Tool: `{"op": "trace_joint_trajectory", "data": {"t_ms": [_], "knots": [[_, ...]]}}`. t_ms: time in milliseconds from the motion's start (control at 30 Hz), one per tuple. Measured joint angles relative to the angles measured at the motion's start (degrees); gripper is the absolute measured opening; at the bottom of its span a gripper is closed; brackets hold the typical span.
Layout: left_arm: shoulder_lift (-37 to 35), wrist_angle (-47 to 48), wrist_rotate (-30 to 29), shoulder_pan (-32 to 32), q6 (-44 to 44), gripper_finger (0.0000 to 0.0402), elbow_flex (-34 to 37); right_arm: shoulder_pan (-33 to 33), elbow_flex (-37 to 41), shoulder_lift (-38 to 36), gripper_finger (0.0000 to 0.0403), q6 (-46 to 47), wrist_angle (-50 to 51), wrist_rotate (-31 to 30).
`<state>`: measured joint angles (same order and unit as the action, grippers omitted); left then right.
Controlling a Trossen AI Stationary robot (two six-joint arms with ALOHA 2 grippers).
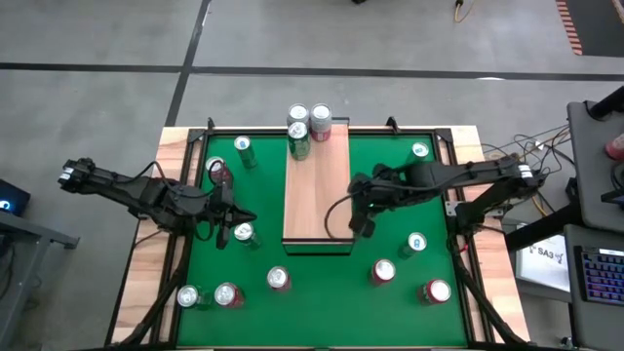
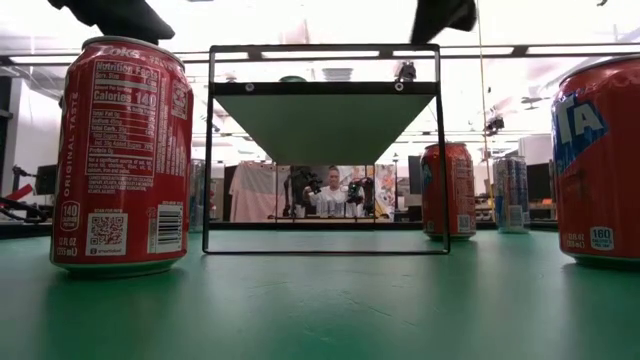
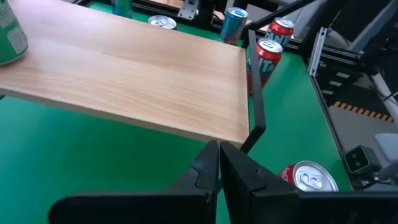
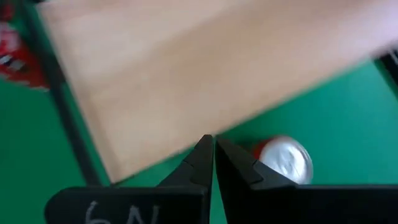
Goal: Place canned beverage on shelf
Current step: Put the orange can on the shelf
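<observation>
The shelf [image 1: 317, 190] is a long pale wooden board on a low dark frame [image 2: 325, 150], standing mid-table on the green mat. Three cans [image 1: 304, 125] stand on its far end. More cans stand on the mat, among them a red one [image 3: 308, 177] off the shelf's near end. My left gripper [image 1: 229, 227] hangs shut and empty left of the shelf; its fingers [image 3: 219, 155] point toward the shelf's near corner. My right gripper [image 1: 359, 225] is shut and empty over the shelf's right edge [image 4: 212, 146], with a red can [image 4: 283, 158] on the mat close below it.
Loose cans stand along the near side [image 1: 226, 294] [image 1: 382, 271] [image 1: 436, 291], at the left [image 1: 244, 234] [image 1: 242, 148] and at the right [image 1: 416, 244] [image 1: 419, 151]. A pale wooden rim [image 1: 146, 263] borders the mat. The shelf's near half is bare board [image 3: 137, 81].
</observation>
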<state>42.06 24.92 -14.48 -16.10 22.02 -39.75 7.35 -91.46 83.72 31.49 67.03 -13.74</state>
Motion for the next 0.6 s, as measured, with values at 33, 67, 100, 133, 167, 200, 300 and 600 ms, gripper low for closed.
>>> {"op": "trace_joint_trajectory", "data": {"t_ms": [33,67,100,133,167,200,300,600], "knots": [[0.0,0.0,0.0,0.0,-0.3,0.0000,0.0,-0.3,0.2,-0.6,0.0009,2.1,1.4,0.0],[0.0,0.0,0.0,0.0,-0.5,0.0000,0.0,-0.5,0.4,-0.9,0.0009,4.0,2.7,0.0],[0.0,0.0,-0.1,0.0,-0.9,0.0000,0.0,-0.7,0.4,-1.2,0.0009,6.0,4.1,0.0],[0.0,-0.1,-0.2,0.0,-1.3,0.0000,0.0,-0.9,0.4,-1.6,0.0009,8.1,5.7,0.0],[0.0,-0.1,-0.6,0.0,-1.9,0.0000,0.0,-1.0,0.4,-1.7,0.0009,10.3,7.4,0.0],[0.0,-0.3,-1.1,0.0,-2.4,0.0000,0.0,-1.0,0.4,-1.7,0.0009,12.4,8.9,0.1],[0.0,-1.0,-2.7,0.0,-4.0,0.0000,0.0,-1.1,0.4,-1.5,0.0009,18.0,13.1,0.2],[0.0,-1.9,-3.1,0.0,-6.8,0.0000,0.0,-1.1,0.4,-1.1,0.0009,23.3,14.9,0.2]]}}
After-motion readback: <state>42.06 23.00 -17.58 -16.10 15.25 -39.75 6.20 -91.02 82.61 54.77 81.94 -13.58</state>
